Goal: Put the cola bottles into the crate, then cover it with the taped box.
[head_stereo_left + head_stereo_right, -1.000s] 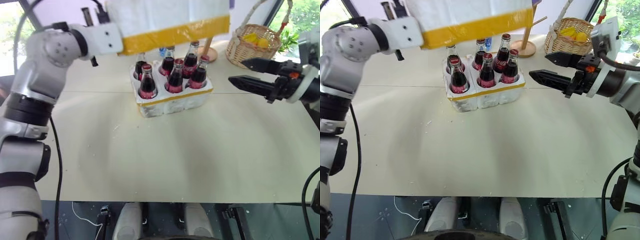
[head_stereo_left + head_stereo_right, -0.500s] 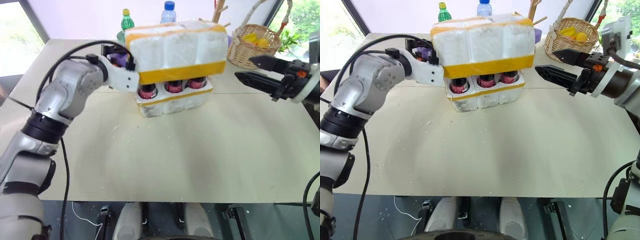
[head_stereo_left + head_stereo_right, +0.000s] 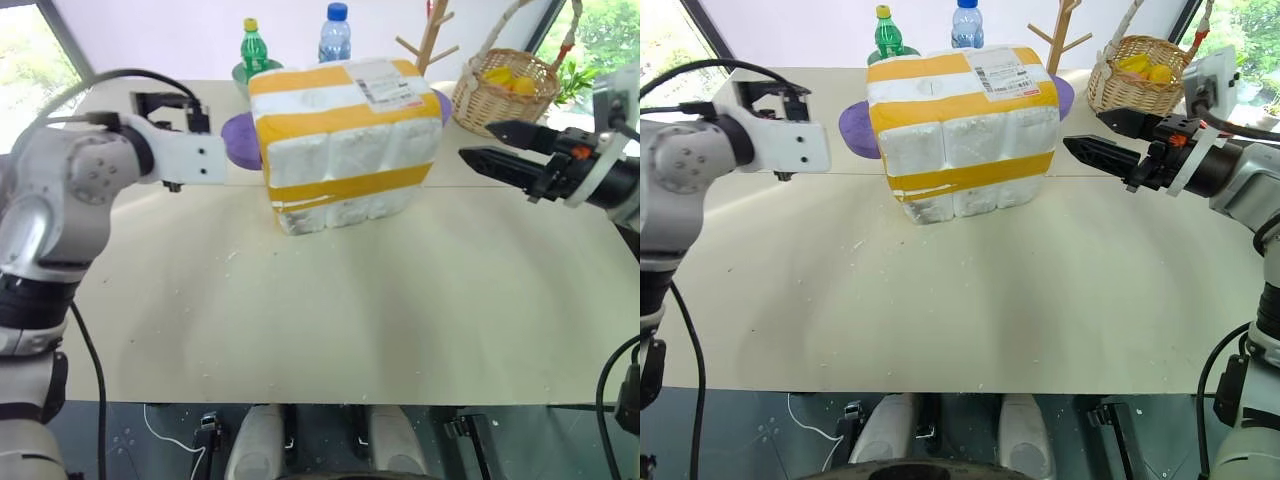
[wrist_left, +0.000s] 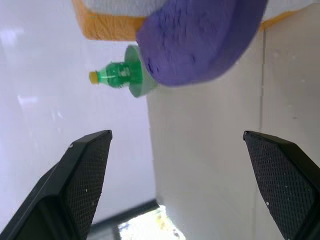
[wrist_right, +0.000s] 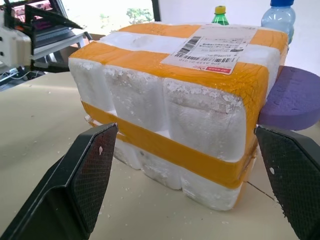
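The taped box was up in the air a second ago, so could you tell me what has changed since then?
The left gripper brought the taped box down over the cola bottles, so it now sits on the crate and hides them. The gripper then let go, opened and drew back to the box's left. The right gripper stayed open and about where it was, and the crate did not move.

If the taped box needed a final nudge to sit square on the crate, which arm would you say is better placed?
Probably the right: its open pincer points at the taped box from close beside it. The left pincer, also open, faces past it.
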`<state>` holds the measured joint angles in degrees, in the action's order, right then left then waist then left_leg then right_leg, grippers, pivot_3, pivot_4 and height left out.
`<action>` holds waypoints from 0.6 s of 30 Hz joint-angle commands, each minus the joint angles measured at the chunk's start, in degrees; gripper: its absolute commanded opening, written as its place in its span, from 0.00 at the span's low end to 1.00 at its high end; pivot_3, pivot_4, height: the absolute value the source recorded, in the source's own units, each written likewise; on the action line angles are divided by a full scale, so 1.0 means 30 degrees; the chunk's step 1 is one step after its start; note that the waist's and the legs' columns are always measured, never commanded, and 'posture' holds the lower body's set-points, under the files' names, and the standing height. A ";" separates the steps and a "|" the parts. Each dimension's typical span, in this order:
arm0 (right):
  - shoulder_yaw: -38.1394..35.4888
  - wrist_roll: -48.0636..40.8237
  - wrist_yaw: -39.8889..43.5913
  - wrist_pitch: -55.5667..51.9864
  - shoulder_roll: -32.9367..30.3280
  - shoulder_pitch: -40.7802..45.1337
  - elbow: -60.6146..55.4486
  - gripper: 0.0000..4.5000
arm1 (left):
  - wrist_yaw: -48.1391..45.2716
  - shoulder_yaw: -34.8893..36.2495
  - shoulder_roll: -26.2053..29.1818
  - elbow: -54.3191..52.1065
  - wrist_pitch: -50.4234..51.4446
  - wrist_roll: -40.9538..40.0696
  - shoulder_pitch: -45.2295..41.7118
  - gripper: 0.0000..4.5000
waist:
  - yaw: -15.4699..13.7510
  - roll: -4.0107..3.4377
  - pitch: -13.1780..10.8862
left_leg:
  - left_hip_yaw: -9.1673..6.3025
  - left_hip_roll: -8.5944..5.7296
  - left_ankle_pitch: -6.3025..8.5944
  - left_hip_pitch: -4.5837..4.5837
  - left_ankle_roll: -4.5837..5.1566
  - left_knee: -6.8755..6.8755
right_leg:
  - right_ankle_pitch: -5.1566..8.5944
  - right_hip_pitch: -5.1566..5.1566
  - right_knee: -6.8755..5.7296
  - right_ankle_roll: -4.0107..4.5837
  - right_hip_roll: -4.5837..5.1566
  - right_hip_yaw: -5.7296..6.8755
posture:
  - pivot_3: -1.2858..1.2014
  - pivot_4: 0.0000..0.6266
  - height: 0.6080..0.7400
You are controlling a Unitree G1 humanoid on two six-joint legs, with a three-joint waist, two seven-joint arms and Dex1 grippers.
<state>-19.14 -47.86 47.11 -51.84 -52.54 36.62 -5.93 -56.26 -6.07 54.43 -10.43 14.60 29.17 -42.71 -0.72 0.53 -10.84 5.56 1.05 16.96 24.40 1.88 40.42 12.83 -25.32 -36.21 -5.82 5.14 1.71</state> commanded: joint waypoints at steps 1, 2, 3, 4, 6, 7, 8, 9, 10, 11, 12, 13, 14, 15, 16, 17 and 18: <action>-0.0203 0.0342 0.0465 0.0627 -0.0378 0.0338 0.0196 1.00 | -0.1445 0.3086 -0.0346 -0.1346 0.4519 -0.2896 0.0528 0.98 | 0.0013 0.0000 0.0000 | -0.0003 0.0000 0.0000 -0.0001 -0.0001 0.0004 | 0.0000 0.0003 0.0000 0.0000 -0.0001 -0.0001 | 0.52 0.24 1.00; -0.0060 0.0559 0.0749 0.0791 -0.0554 0.0333 0.0343 1.00 | -0.1974 0.3936 -0.0802 -0.1474 0.6673 -0.4204 0.0401 0.98 | 0.0006 0.0002 -0.0001 | -0.0007 0.0000 0.0000 0.0000 -0.0001 0.0010 | 0.0000 0.0005 -0.0002 0.0000 -0.0001 0.0000 | 0.52 0.24 1.00; 0.0088 0.0757 0.1036 0.0946 -0.0709 0.0351 0.0497 1.00 | -0.2412 0.4753 -0.1244 -0.1475 0.8414 -0.5554 0.0133 0.98 | 0.0002 0.0001 -0.0001 | -0.0022 0.0000 0.0000 0.0002 0.0000 0.0019 | 0.0001 0.0007 -0.0005 -0.0002 -0.0002 0.0004 | 0.52 0.24 1.00; 0.0295 0.1027 0.1453 0.1158 -0.0940 0.0391 0.0677 1.00 | -0.3077 0.6037 -0.1823 -0.1391 1.0653 -0.7535 -0.0478 0.98 | 0.0000 0.0001 -0.0001 | -0.0056 0.0000 -0.0002 0.0003 -0.0003 0.0036 | 0.0002 0.0019 -0.0007 -0.0004 -0.0007 0.0008 | 0.52 0.24 1.00; 0.0799 0.1547 0.2341 0.1572 -0.1350 0.0720 0.1278 1.00 | -0.4512 0.8273 -0.2143 -0.0691 1.3886 -1.1111 -0.1647 0.98 | 0.0023 0.0012 -0.0008 | -0.0130 0.0004 -0.0001 0.0022 -0.0003 0.0088 | 0.0005 0.0034 -0.0010 -0.0008 -0.0017 0.0022 | 0.52 0.24 1.00; 0.1097 0.1806 0.2781 0.1778 -0.1541 0.0962 0.1642 1.00 | -0.5392 0.9114 -0.1910 -0.0354 1.4923 -1.2733 -0.1999 0.98 | 0.0076 0.0016 -0.0010 | -0.0145 0.0004 -0.0005 0.0031 -0.0009 0.0122 | 0.0005 0.0042 -0.0013 -0.0008 -0.0031 0.0027 | 0.52 0.24 1.00; 0.1419 0.2086 0.3258 0.2013 -0.1715 0.1222 0.2028 1.00 | -0.6210 0.9875 -0.1606 -0.0027 1.4869 -1.4139 -0.2116 0.98 | 0.0128 0.0014 -0.0011 | -0.0149 0.0005 -0.0004 0.0038 -0.0010 0.0160 | 0.0005 0.0045 -0.0015 -0.0008 -0.0045 0.0027 | 0.52 0.24 1.00; 0.1772 0.2353 0.3807 0.2233 -0.1891 0.1474 0.2424 1.00 | -0.6793 1.0482 -0.1288 0.0454 1.4621 -1.5164 -0.2194 0.98 | 0.0210 0.0011 -0.0010 | -0.0150 0.0031 -0.0006 0.0033 -0.0013 0.0161 | 0.0005 0.0048 -0.0015 -0.0009 -0.0038 0.0025 | 0.52 0.24 1.00; 0.2114 0.2610 0.4302 0.2439 -0.2017 0.1698 0.2778 1.00 | -0.7136 1.0651 -0.0873 0.0915 1.4472 -1.5799 -0.2148 0.98 | 0.0301 0.0008 -0.0009 | -0.0146 0.0036 -0.0007 0.0025 -0.0018 0.0160 | 0.0006 0.0050 -0.0013 -0.0010 -0.0038 0.0022 | 0.52 0.24 1.00; 0.2527 0.2949 0.4869 0.2753 -0.2140 0.1877 0.3109 1.00 | -0.7650 1.0546 -0.0332 0.1419 1.4497 -1.6421 -0.2012 0.98 | 0.0434 0.0007 -0.0008 | -0.0148 0.0040 -0.0008 0.0018 -0.0020 0.0158 | 0.0007 0.0055 -0.0013 -0.0008 -0.0039 0.0023 | 0.52 0.24 1.00; 0.2880 0.3247 0.5342 0.3068 -0.2197 0.2030 0.3396 1.00 | -0.8024 1.0371 0.0125 0.1827 1.4533 -1.6952 -0.1874 0.98 | 0.0484 0.0007 -0.0008 | -0.0150 0.0044 -0.0009 0.0010 -0.0022 0.0155 | 0.0008 0.0057 -0.0015 -0.0007 -0.0044 0.0024 | 0.52 0.24 1.00; 0.3160 0.3502 0.5715 0.3318 -0.2173 0.2187 0.3667 1.00 | -0.8540 1.0109 0.0668 0.2124 1.4522 -1.7489 -0.1590 0.98 | 0.0507 0.0001 -0.0005 | -0.0151 0.0047 -0.0008 0.0006 -0.0020 0.0155 | 0.0009 0.0063 -0.0016 -0.0004 -0.0053 0.0026 | 0.52 0.24 1.00; 0.3386 0.3716 0.5966 0.3486 -0.2101 0.2377 0.3947 1.00 | -0.8993 0.9876 0.1140 0.2383 1.4397 -1.7954 -0.1324 0.98 | 0.0526 0.0001 -0.0005 | -0.0149 0.0049 -0.0007 -0.0001 -0.0019 0.0154 | 0.0009 0.0067 -0.0018 -0.0004 -0.0056 0.0025 | 0.52 0.24 1.00; 0.3593 0.3922 0.6145 0.3657 -0.1979 0.2595 0.4222 1.00 | -0.9683 0.9563 0.1814 0.2607 1.4369 -1.8390 -0.0895 0.98 | 0.0534 0.0000 -0.0005 | -0.0147 0.0053 -0.0007 -0.0002 -0.0018 0.0155 | 0.0008 0.0069 -0.0021 -0.0003 -0.0055 0.0024 | 0.52 0.24 1.00; 0.3775 0.4110 0.6294 0.3788 -0.1849 0.2817 0.4465 1.00 | -1.0138 0.9294 0.2323 0.2862 1.4180 -1.8682 -0.0579 0.98 | 0.0568 -0.0002 -0.0006 | -0.0142 0.0056 -0.0006 0.0000 -0.0018 0.0156 | 0.0008 0.0067 -0.0022 -0.0003 -0.0053 0.0022 | 0.52 0.24 1.00; 0.3923 0.4233 0.6427 0.3893 -0.1717 0.3028 0.4643 1.00 | -1.0401 0.9062 0.2749 0.3166 1.4054 -1.8943 -0.0390 0.98 | 0.0567 -0.0005 -0.0008 | -0.0131 0.0058 -0.0006 0.0000 -0.0018 0.0157 | 0.0008 0.0063 -0.0022 -0.0002 -0.0051 0.0015 | 0.52 0.24 1.00; 0.4042 0.4328 0.6514 0.3969 -0.1576 0.3220 0.4752 1.00 | -1.0631 0.8853 0.3122 0.3508 1.3956 -1.9177 -0.0319 0.98 | 0.0566 -0.0005 -0.0009 | -0.0129 0.0058 -0.0006 0.0001 -0.0020 0.0157 | 0.0008 0.0058 -0.0026 -0.0001 -0.0049 0.0014 | 0.52 0.24 1.00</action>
<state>-6.48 -35.06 65.76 -41.41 -57.21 43.93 8.56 -86.45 20.66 61.41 -0.76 57.74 -26.41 -43.19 0.98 0.52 -10.86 5.19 1.23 16.95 24.41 1.83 40.89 12.86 -25.16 -36.29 -5.82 4.99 1.75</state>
